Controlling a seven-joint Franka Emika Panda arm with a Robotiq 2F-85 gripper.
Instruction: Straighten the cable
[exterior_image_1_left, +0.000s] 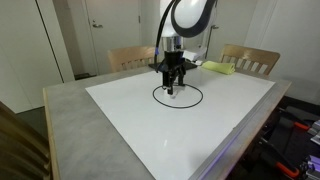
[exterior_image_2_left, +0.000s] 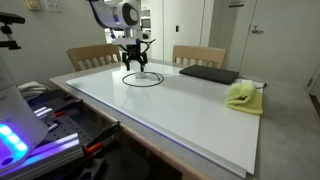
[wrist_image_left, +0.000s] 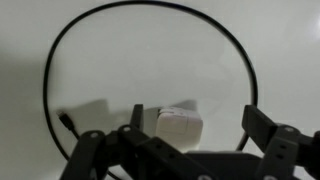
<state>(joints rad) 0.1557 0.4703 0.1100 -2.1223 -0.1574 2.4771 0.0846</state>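
The cable lies in a round loop on the white tabletop sheet in both exterior views (exterior_image_1_left: 201, 95) (exterior_image_2_left: 158, 80). In the wrist view the thin black cable (wrist_image_left: 48, 75) arcs around the frame, with a small plug end (wrist_image_left: 66, 122) at the left. A white adapter block (wrist_image_left: 180, 125) sits inside the loop. My gripper (exterior_image_1_left: 172, 88) (exterior_image_2_left: 137, 70) hangs low over the loop's far side. Its jaws (wrist_image_left: 198, 125) are open, with the white block between them, close to the left finger. I cannot tell whether they touch it.
A flat black pad (exterior_image_2_left: 208, 74) and a yellow-green cloth (exterior_image_2_left: 243, 96) (exterior_image_1_left: 220, 68) lie on the far part of the white sheet (exterior_image_1_left: 200, 130). Two wooden chairs (exterior_image_1_left: 130, 57) (exterior_image_1_left: 250, 58) stand behind the table. A grey table border (exterior_image_1_left: 70, 110) surrounds the sheet.
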